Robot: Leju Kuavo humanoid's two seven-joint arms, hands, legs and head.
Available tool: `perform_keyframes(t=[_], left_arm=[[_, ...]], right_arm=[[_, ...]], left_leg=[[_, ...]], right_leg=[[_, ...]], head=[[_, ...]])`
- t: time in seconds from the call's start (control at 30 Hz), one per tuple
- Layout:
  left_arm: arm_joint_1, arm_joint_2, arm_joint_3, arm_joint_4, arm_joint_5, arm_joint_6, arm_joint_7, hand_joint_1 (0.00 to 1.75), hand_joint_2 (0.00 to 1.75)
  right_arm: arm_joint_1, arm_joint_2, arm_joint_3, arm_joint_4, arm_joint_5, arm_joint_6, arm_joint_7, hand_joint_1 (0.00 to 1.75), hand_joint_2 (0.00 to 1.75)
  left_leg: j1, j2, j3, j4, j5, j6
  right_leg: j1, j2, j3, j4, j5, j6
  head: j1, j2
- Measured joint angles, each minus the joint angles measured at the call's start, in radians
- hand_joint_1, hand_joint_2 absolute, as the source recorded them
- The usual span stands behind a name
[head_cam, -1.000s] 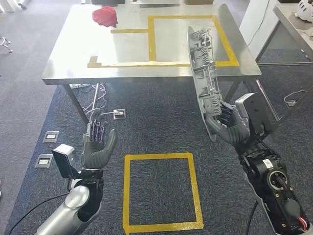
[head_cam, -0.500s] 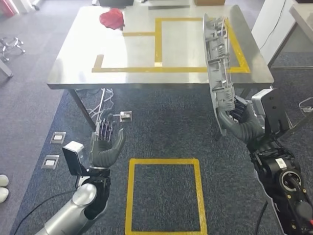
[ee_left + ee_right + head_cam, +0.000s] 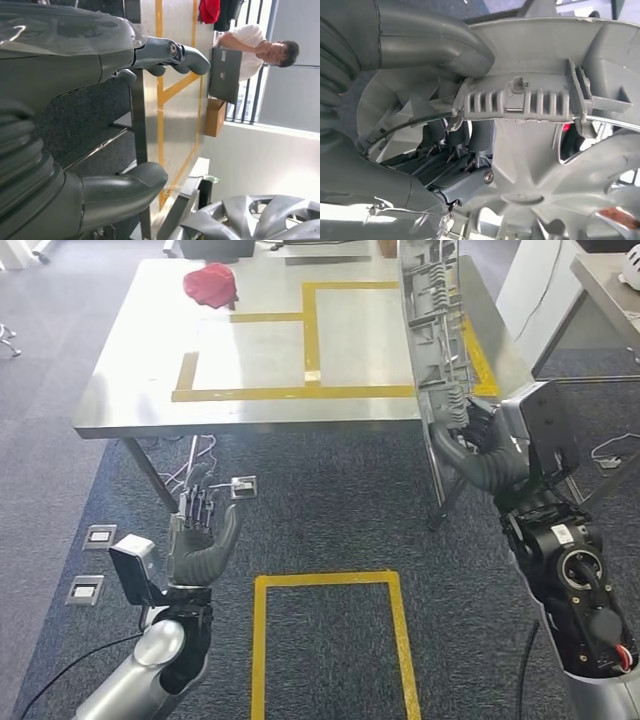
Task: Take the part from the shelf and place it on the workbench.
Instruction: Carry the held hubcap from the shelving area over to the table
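Your tabletop (image 3: 249,360) is mostly bare inside the yellow tape outline (image 3: 317,390). Red cloth (image 3: 210,285) sits upper left, right beside the upper tape strip. Grey part (image 3: 436,330) in your right robot hand (image 3: 472,445) stands upright over the tabletop's right edge, blocking that side.

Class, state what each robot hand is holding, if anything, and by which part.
The right hand grips the grey wheel cover by its lower rim, edge-on and upright. The left hand holds nothing, fingers apart.
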State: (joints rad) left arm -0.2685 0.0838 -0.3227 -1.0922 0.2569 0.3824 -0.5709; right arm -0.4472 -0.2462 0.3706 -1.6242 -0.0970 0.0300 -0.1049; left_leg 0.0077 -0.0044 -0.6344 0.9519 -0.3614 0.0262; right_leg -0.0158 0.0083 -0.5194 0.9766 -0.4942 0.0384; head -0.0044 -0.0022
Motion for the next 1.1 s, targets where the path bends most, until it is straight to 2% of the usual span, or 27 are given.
perform_keyframes(t=[0.03, 0.1, 0.13, 0.17, 0.2, 0.23, 0.27, 0.3, 0.33, 0.4, 0.47, 0.5, 0.53, 0.6, 0.63, 0.67, 0.7, 0.73, 0.77, 0.8, 0.83, 0.87, 1.0, 1.03, 1.1], left_arm=[[-0.001, -0.002, 0.000, 0.000, 0.000, -0.002, 0.000, 0.00, 1.75], [-0.002, -0.006, 0.000, 0.000, -0.001, -0.007, -0.001, 0.00, 1.75], [-0.002, -0.007, -0.001, 0.001, -0.001, -0.009, 0.000, 0.00, 1.75], [-0.002, -0.007, -0.001, 0.001, -0.001, -0.011, 0.000, 0.00, 1.75], [-0.002, -0.008, -0.001, 0.001, -0.001, -0.013, 0.000, 0.00, 1.75], [-0.003, -0.008, -0.001, 0.001, -0.002, -0.015, 0.001, 0.00, 1.75], [-0.005, -0.009, -0.001, 0.001, -0.002, -0.017, 0.001, 0.00, 1.75], [-0.008, -0.011, -0.001, 0.001, -0.003, -0.018, 0.001, 0.00, 1.75], [-0.012, -0.012, -0.001, 0.002, -0.004, -0.019, 0.001, 0.00, 1.75], [-0.018, -0.014, -0.001, 0.004, -0.004, -0.021, 0.002, 0.00, 1.75], [-0.023, -0.013, -0.002, 0.006, -0.004, -0.024, 0.002, 0.00, 1.75], [-0.028, -0.013, -0.002, 0.007, -0.004, -0.025, 0.002, 0.00, 1.75], [-0.032, -0.013, -0.002, 0.008, -0.004, -0.026, 0.002, 0.00, 1.75], [-0.034, -0.013, -0.002, 0.011, -0.004, -0.027, 0.001, 0.00, 1.75], [-0.032, -0.013, -0.002, 0.013, -0.004, -0.028, 0.001, 0.00, 1.75], [-0.031, -0.013, -0.002, 0.016, -0.004, -0.028, 0.001, 0.00, 1.75], [-0.031, -0.013, -0.002, 0.018, -0.004, -0.029, 0.001, 0.00, 1.75], [-0.032, -0.012, -0.002, 0.019, -0.004, -0.029, 0.001, 0.00, 1.75], [-0.033, -0.012, -0.002, 0.019, -0.004, -0.029, 0.001, 0.00, 1.75], [-0.035, -0.012, -0.002, 0.020, -0.004, -0.030, 0.001, 0.00, 1.75], [-0.037, -0.013, -0.002, 0.021, -0.004, -0.031, 0.001, 0.00, 1.75], [-0.039, -0.013, -0.002, 0.023, -0.004, -0.033, 0.001, 0.00, 1.75], [-0.045, -0.014, -0.002, 0.026, -0.004, -0.036, -0.005, 0.00, 1.75], [-0.047, -0.016, -0.002, 0.026, -0.004, -0.036, -0.007, 0.00, 1.75], [-0.049, -0.019, -0.002, 0.029, -0.004, -0.037, -0.010, 0.00, 1.75]], right_arm=[[-0.010, 0.000, -0.004, 0.003, 0.001, 0.001, -0.001, 1.75, 1.75], [-0.025, 0.000, -0.014, 0.010, 0.003, 0.002, -0.003, 1.75, 1.75], [-0.029, -0.001, -0.018, 0.014, 0.005, 0.002, -0.004, 1.75, 1.75], [-0.032, -0.001, -0.022, 0.018, 0.008, 0.002, -0.004, 1.75, 1.75], [-0.034, -0.001, -0.025, 0.021, 0.011, 0.002, -0.004, 1.75, 1.75], [-0.036, -0.002, -0.028, 0.024, 0.013, 0.002, -0.004, 1.75, 1.75], [-0.039, -0.002, -0.031, 0.027, 0.015, 0.003, -0.004, 1.75, 1.75], [-0.042, -0.003, -0.034, 0.029, 0.017, 0.003, -0.005, 1.75, 1.75], [-0.046, -0.003, -0.037, 0.032, 0.018, 0.003, -0.006, 1.75, 1.75], [-0.055, -0.004, -0.042, 0.036, 0.019, 0.003, -0.008, 1.75, 1.75], [-0.060, -0.004, -0.047, 0.037, 0.020, 0.003, -0.010, 1.75, 1.75], [-0.062, -0.004, -0.049, 0.038, 0.020, 0.003, -0.009, 1.75, 1.75], [-0.063, -0.004, -0.050, 0.040, 0.020, 0.003, -0.009, 1.75, 1.75], [-0.066, -0.004, -0.051, 0.045, 0.021, 0.003, -0.009, 1.75, 1.75], [-0.066, -0.004, -0.051, 0.048, 0.024, 0.003, -0.010, 1.75, 1.75], [-0.067, -0.004, -0.051, 0.051, 0.027, 0.003, -0.010, 1.75, 1.75], [-0.067, -0.004, -0.051, 0.054, 0.030, 0.003, -0.010, 1.75, 1.75], [-0.068, -0.004, -0.051, 0.057, 0.033, 0.004, -0.010, 1.75, 1.75], [-0.069, -0.004, -0.052, 0.060, 0.034, 0.004, -0.010, 1.75, 1.75], [-0.072, -0.004, -0.052, 0.063, 0.035, 0.004, -0.011, 1.75, 1.75], [-0.076, -0.005, -0.053, 0.066, 0.036, 0.004, -0.011, 1.75, 1.75], [-0.081, -0.006, -0.054, 0.069, 0.036, 0.004, -0.013, 1.75, 1.75], [-0.097, -0.008, -0.059, 0.080, 0.037, 0.010, -0.023, 1.75, 1.75], [-0.100, -0.009, -0.060, 0.084, 0.038, 0.012, -0.026, 1.75, 1.75], [-0.106, -0.009, -0.060, 0.094, 0.043, 0.015, -0.035, 1.75, 1.75]], left_leg=[[0.002, -0.001, 0.009, -0.003, -0.004, 0.005], [0.001, -0.003, 0.022, -0.003, -0.016, 0.011], [0.001, -0.004, 0.030, -0.002, -0.022, 0.012], [0.001, -0.005, 0.039, -0.001, -0.030, 0.011], [0.001, -0.007, 0.050, -0.001, -0.038, 0.010], [0.001, -0.008, 0.064, 0.000, -0.047, 0.008], [0.001, -0.008, 0.076, -0.001, -0.057, 0.006], [-0.001, -0.009, 0.086, -0.001, -0.065, 0.003], [-0.002, -0.009, 0.091, 0.000, -0.070, 0.000], [-0.005, -0.010, 0.088, -0.001, -0.073, -0.007], [-0.007, -0.007, 0.084, 0.005, -0.080, -0.017], [-0.007, -0.005, 0.074, 0.028, -0.091, -0.022], [-0.007, -0.004, 0.051, 0.071, -0.108, -0.027], [-0.004, -0.002, -0.034, 0.209, -0.152, -0.033], [-0.003, -0.002, -0.079, 0.272, -0.165, -0.034], [-0.002, -0.002, -0.112, 0.306, -0.161, -0.035], [-0.001, -0.002, -0.125, 0.300, -0.135, -0.033], [-0.001, -0.002, -0.116, 0.254, -0.092, -0.030], [-0.002, -0.002, -0.091, 0.179, -0.039, -0.024], [-0.005, -0.002, -0.062, 0.109, -0.001, -0.018], [-0.007, -0.001, -0.037, 0.050, 0.018, -0.013], [-0.010, -0.001, -0.022, 0.017, 0.022, -0.009], [-0.007, -0.005, 0.001, -0.007, -0.002, 0.004], [-0.004, -0.005, 0.009, -0.011, -0.005, 0.008], [-0.002, -0.005, 0.023, -0.013, -0.016, 0.015]], right_leg=[[-0.001, -0.001, -0.023, 0.050, -0.022, 0.004], [-0.002, -0.002, -0.102, 0.197, -0.071, 0.009], [-0.002, -0.002, -0.140, 0.256, -0.080, 0.011], [-0.002, -0.002, -0.166, 0.282, -0.069, 0.011], [-0.002, -0.002, -0.171, 0.266, -0.037, 0.010], [-0.001, -0.002, -0.159, 0.211, 0.014, 0.008], [-0.001, -0.002, -0.137, 0.138, 0.066, 0.005], [0.002, -0.002, -0.113, 0.075, 0.105, 0.001], [0.005, -0.002, -0.093, 0.027, 0.124, -0.004], [0.010, -0.001, -0.074, -0.007, 0.115, -0.013], [0.004, 0.000, -0.062, -0.025, 0.101, -0.022], [0.000, 0.000, -0.056, -0.030, 0.097, -0.027], [-0.003, 0.000, -0.050, -0.034, 0.095, -0.031], [-0.003, -0.001, -0.043, -0.035, 0.088, -0.040], [-0.002, 0.000, -0.040, -0.035, 0.083, -0.042], [-0.001, 0.000, -0.035, -0.035, 0.078, -0.043], [0.000, 0.002, -0.028, -0.035, 0.072, -0.043], [0.000, 0.003, -0.019, -0.035, 0.066, -0.042], [0.001, 0.003, -0.009, -0.035, 0.058, -0.041], [0.003, 0.004, -0.001, -0.034, 0.050, -0.037], [0.005, 0.005, 0.003, -0.034, 0.043, -0.033], [0.006, 0.006, 0.003, -0.033, 0.038, -0.028], [0.003, 0.003, 0.002, -0.020, 0.014, -0.006], [0.002, 0.001, -0.014, 0.016, -0.003, -0.001], [0.001, -0.001, -0.084, 0.152, -0.054, 0.006]], head=[[0.005, 0.000], [0.020, 0.000], [0.024, 0.000], [0.029, 0.000], [0.033, 0.000], [0.038, 0.000], [0.043, 0.000], [0.045, 0.000], [0.048, 0.000], [0.049, 0.000], [0.045, 0.000], [0.039, 0.000], [0.032, 0.000], [0.020, 0.000], [0.015, 0.000], [0.011, 0.000], [0.006, 0.000], [0.002, 0.000], [-0.002, 0.000], [-0.006, 0.000], [-0.008, 0.000], [-0.009, 0.000], [-0.004, 0.000], [0.001, 0.000], [0.014, 0.000]])
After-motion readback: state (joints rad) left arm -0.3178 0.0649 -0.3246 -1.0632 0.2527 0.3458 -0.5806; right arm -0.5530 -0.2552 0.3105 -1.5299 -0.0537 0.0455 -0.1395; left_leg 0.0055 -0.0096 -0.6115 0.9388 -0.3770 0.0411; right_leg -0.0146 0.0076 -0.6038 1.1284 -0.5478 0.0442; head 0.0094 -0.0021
